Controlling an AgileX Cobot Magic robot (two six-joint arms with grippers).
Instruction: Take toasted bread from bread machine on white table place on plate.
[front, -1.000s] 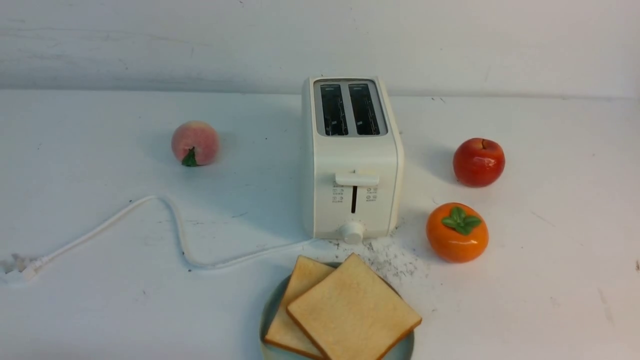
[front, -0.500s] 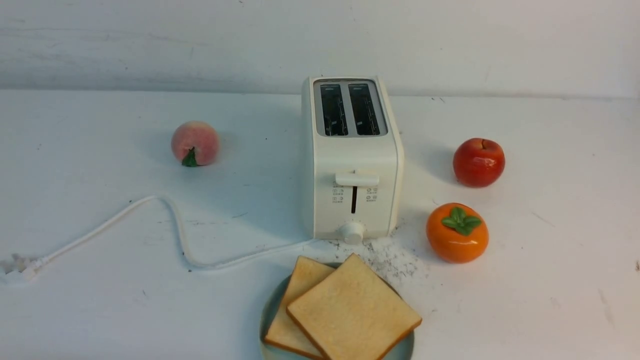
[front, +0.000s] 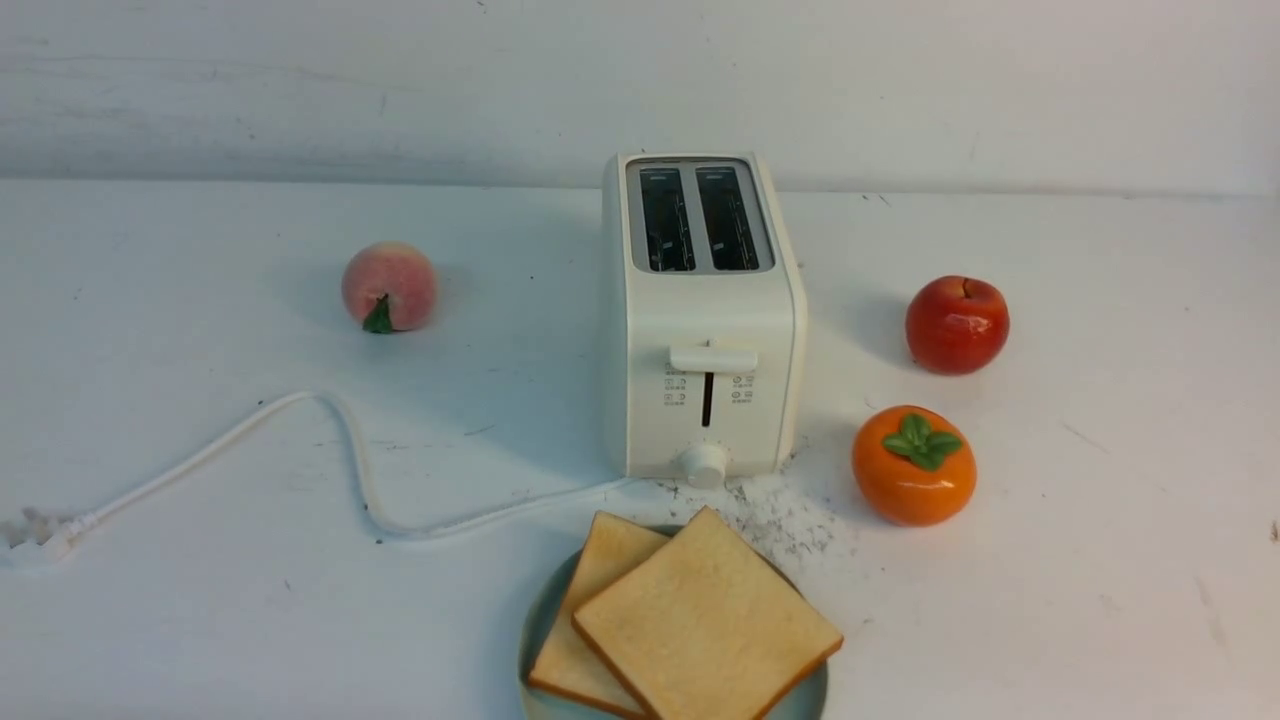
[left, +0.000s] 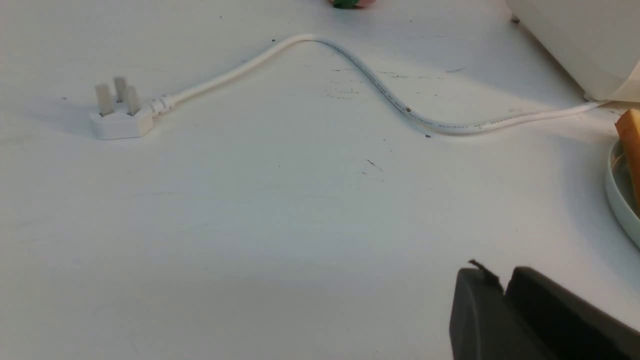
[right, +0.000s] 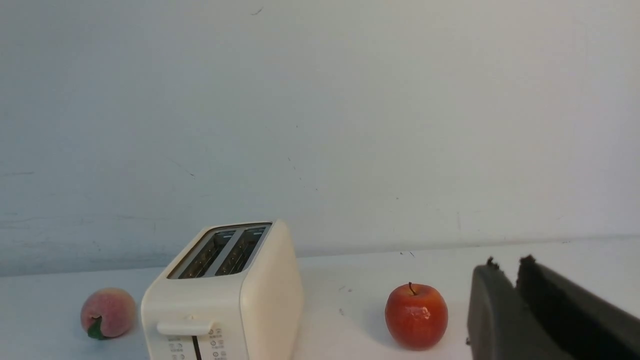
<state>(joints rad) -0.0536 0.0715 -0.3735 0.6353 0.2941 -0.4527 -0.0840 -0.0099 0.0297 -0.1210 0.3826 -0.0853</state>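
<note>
Two slices of toasted bread (front: 700, 625) lie flat on one pale blue-green plate (front: 536, 625) at the near edge of the white worktop (front: 200, 600), directly in front of the toaster. The upper slice overlaps the lower slice (front: 590, 600); each sits turned diamond-wise, a corner pointing toward the toaster. One cream toaster (front: 705, 320) stands upright, both slots empty, lever and knob facing the camera, its long axis running away from the viewer. One white cord (front: 360, 480) snakes leftward to a three-pin plug (left: 120, 112) lying pins-up. Crumbs (front: 790, 520) are scattered between plate and toaster. There are three fruits: one peach (front: 390, 285) to the left, one red apple (front: 957, 324) and one orange persimmon (front: 914, 465) to the right. The left claw (left: 505, 290) hangs empty near the plate's rim, fingers together with only a slit between. The right claw (right: 515, 272) is likewise nearly closed on nothing, raised high, well short of the apple.
</note>
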